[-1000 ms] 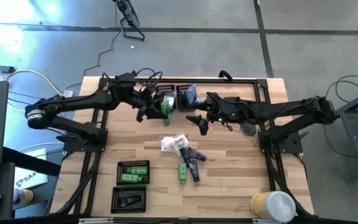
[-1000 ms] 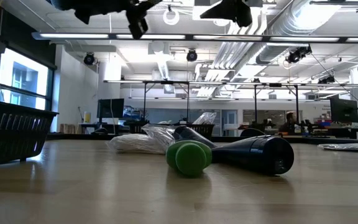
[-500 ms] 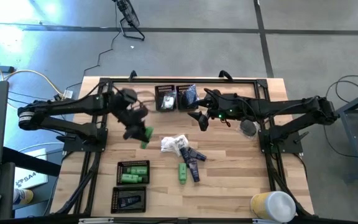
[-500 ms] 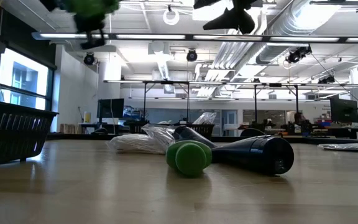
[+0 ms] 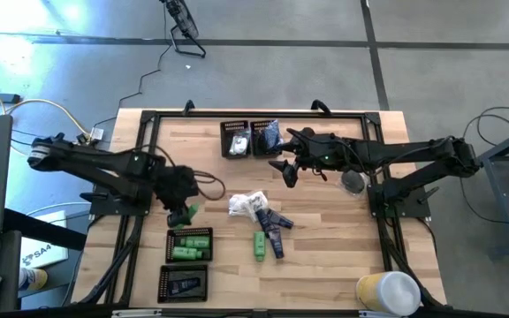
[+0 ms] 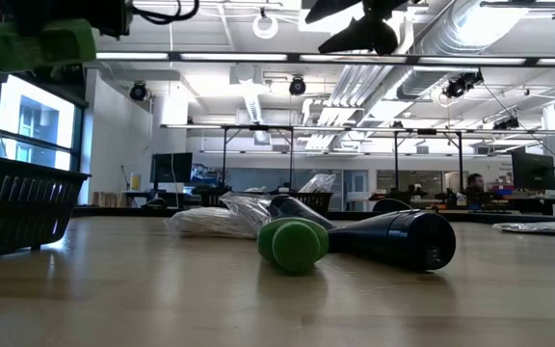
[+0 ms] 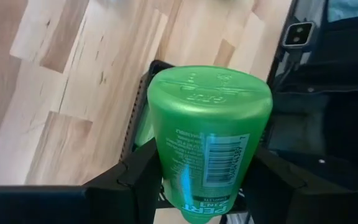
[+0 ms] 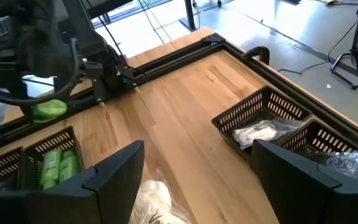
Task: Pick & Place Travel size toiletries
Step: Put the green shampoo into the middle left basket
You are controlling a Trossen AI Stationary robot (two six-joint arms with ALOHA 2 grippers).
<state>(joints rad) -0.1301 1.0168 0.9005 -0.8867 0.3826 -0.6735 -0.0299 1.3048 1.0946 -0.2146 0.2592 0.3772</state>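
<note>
Left jaws (image 5: 182,213) clamp green tube (image 7: 209,134), barcode visible only wrist view; right jaws (image 5: 288,173) wide.

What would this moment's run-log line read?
left tool: shut on green tube, above tray of green tubes | right tool: open, empty, hovering by far trays | pile remains mid-table

The green tube (image 7: 210,137) runs off the left wrist view at six o'clock, so its lower end stays unseen. In the low view the left gripper (image 6: 37,39) is a blur at ten o'clock. What fills the far trays (image 5: 235,139) is a white packet and a blue bag.
</note>
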